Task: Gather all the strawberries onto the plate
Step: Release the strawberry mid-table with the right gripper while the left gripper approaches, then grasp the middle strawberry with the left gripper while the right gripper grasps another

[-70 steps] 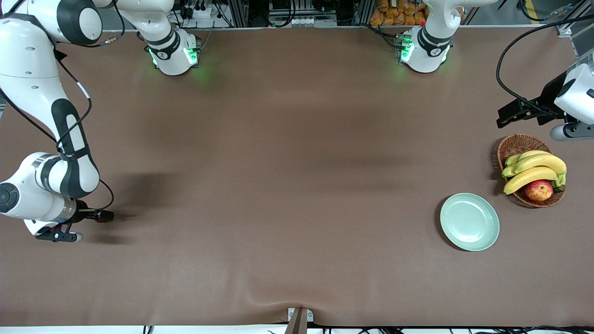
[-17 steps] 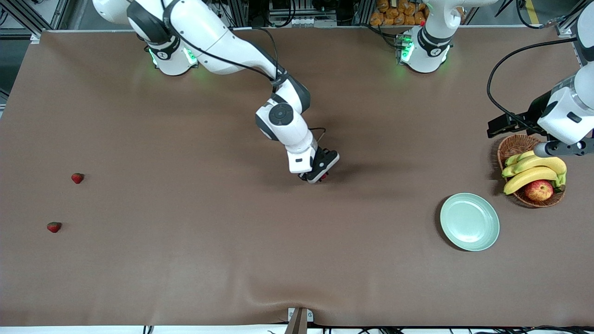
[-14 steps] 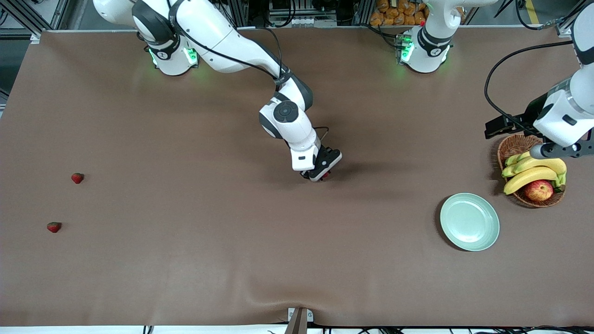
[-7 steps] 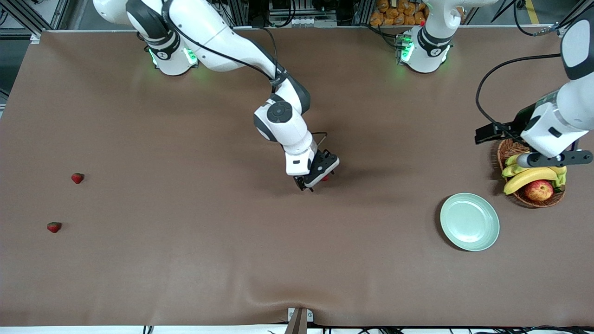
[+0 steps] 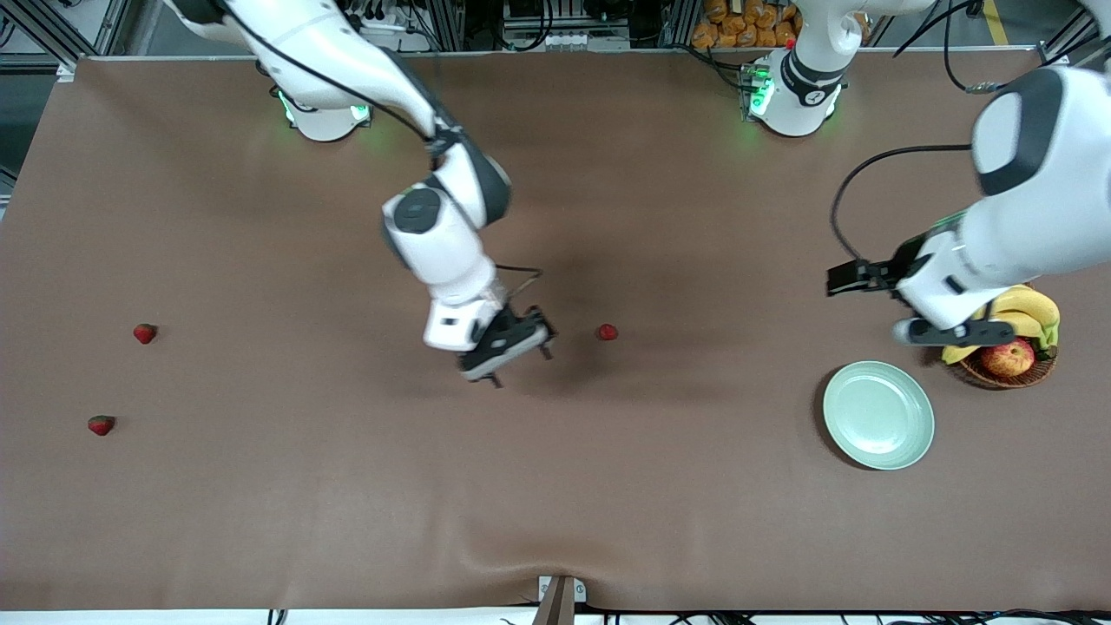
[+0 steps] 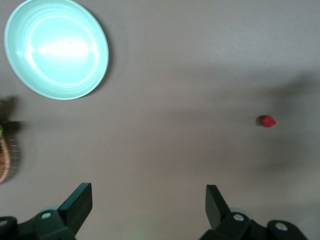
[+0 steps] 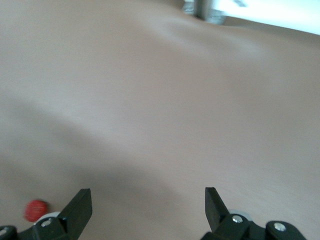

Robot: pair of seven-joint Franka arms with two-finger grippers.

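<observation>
One strawberry [image 5: 608,332] lies free on the brown table near its middle; it also shows as a red strawberry [image 6: 267,121] in the left wrist view and a strawberry [image 7: 36,210] in the right wrist view. Two more strawberries [image 5: 145,333] [image 5: 101,425] lie at the right arm's end. The pale green plate [image 5: 878,415] [image 6: 56,47] holds nothing. My right gripper [image 5: 521,365] [image 7: 148,202] hangs open and empty beside the middle strawberry. My left gripper [image 5: 953,332] [image 6: 149,200] is open and empty, over the table between basket and plate.
A wicker basket [image 5: 989,379] with bananas [image 5: 1028,304] and a red-yellow apple [image 5: 1007,356] stands beside the plate at the left arm's end, partly covered by the left hand. A metal bracket [image 5: 560,595] sits at the table's front edge.
The right gripper opened, left the strawberry on the table's middle and drew off toward the right arm's end. The left arm swung from above the basket toward the plate.
</observation>
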